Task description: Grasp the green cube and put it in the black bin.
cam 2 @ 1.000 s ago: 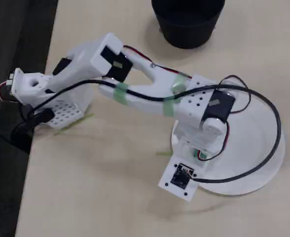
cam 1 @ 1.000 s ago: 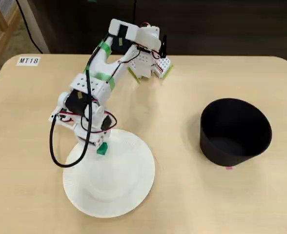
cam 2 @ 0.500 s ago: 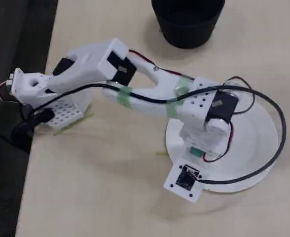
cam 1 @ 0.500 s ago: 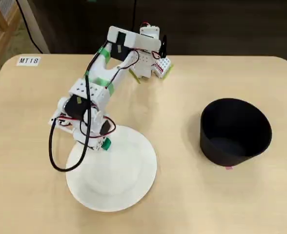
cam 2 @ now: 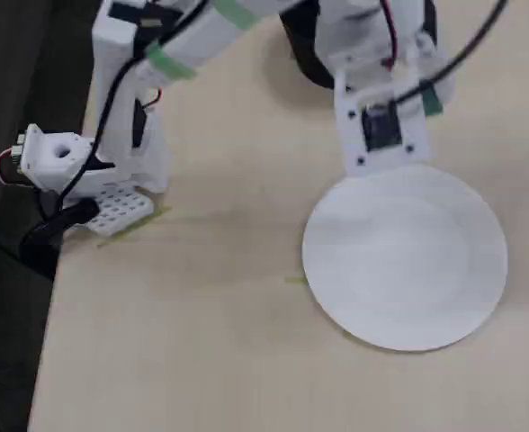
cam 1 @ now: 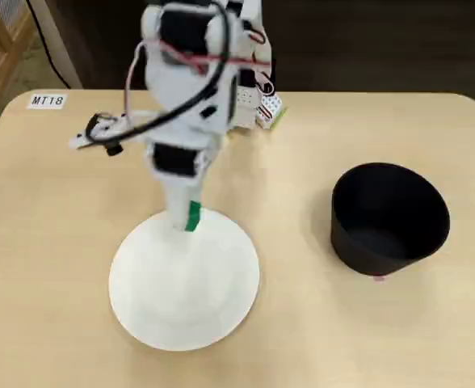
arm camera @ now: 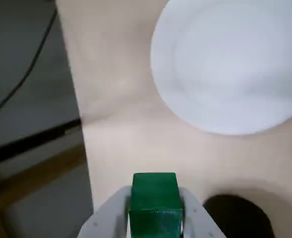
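Bottom centre, wrist view: gripper [arm camera: 155, 218] clamped on green cube [arm camera: 155, 198], raised above white plate [cam 1: 185, 283]. Step: carry. Next, probably: swing toward black bin [cam 1: 389, 218], centre-right of fixed view; release.

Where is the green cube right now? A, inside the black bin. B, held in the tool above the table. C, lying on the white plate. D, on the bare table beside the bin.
B: the wrist view shows the green cube clamped in the tool, and the white plate and black bin are empty.
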